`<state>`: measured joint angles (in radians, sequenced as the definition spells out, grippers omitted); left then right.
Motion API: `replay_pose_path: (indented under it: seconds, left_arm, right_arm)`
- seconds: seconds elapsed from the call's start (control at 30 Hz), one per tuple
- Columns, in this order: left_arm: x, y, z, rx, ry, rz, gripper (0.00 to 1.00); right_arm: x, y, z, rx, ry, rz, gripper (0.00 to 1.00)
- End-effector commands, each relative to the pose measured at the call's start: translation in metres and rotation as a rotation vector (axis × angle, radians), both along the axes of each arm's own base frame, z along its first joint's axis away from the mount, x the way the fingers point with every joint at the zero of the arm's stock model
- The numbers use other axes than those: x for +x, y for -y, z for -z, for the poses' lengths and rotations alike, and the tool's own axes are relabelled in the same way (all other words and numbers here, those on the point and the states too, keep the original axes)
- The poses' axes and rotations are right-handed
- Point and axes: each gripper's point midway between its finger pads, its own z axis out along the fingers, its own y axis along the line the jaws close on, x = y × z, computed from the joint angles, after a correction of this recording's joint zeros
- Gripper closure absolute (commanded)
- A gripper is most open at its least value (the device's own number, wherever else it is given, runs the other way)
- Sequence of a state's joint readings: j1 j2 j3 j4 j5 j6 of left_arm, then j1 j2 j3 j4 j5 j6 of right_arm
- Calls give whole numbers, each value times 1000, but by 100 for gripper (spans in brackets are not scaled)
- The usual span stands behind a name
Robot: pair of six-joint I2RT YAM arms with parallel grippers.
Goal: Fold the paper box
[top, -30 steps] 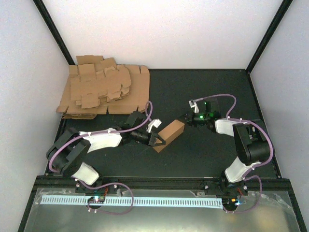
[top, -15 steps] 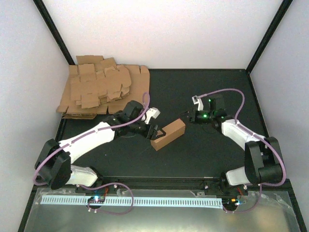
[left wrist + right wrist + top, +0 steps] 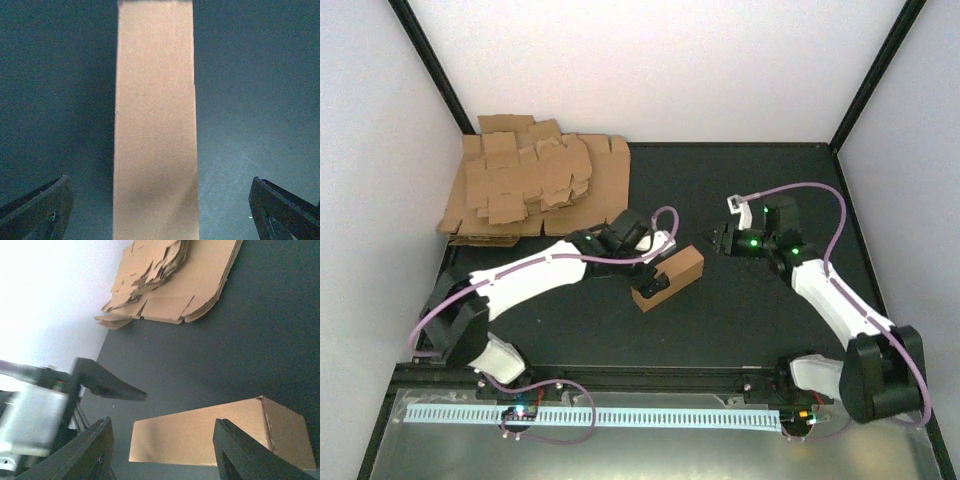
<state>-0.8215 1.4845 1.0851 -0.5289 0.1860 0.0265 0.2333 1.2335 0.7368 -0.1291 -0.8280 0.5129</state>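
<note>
The paper box (image 3: 155, 125) ran off the left wrist view's top and bottom, ends unseen. The right wrist view cropped the cardboard pile (image 3: 175, 285) and blurred the left arm (image 3: 30, 412).

The box (image 3: 668, 278) lies slantwise mid-desk. The left claw (image 3: 657, 272) straddles its near end, fingers (image 3: 37, 210) spread wide with bare desk (image 3: 720, 320) showing on each side of the carton. The right claw (image 3: 723, 241) hangs parted just off the far end, not touching. A pile of cardboard sheets (image 3: 535, 190) fills the far left corner. Walls (image 3: 720, 70) close three sides; the right and near desk lie free.
</note>
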Motion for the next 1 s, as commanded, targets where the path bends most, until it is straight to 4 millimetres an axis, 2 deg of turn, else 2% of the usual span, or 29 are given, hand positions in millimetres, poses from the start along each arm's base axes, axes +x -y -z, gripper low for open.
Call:
replay_pose_path:
  seconds: [0.0,0.1,0.23,0.43,0.6,0.7,0.8,0.87,0.97]
  left_arm:
    - [3,-3,28,153,-21,33,1]
    - [5,-5,45,213,-51,23,6]
    - [5,-8,52,236,-58,18,16]
    - [5,-8,47,233,-61,10,40]
    - [9,-13,31,240,-19,-23,43]
    - [25,-18,16,285,102,-82,43]
    - [50,-23,-3,338,286,-176,44]
    - [75,-32,-18,424,452,-281,44]
    - [106,-35,-31,592,643,-378,43]
  right_arm:
    - [7,18,-30,-79,118,114,42]
    - [6,27,-46,-90,184,167,42]
    - [1,33,-54,-95,228,194,42]
    - [-1,33,-46,-108,210,190,42]
    - [0,34,-41,-118,198,189,42]
    - [2,37,-43,-139,205,211,42]
    - [4,49,-49,-180,227,272,42]
    - [4,59,-55,-207,256,325,42]
    - [0,73,-67,-238,305,401,44]
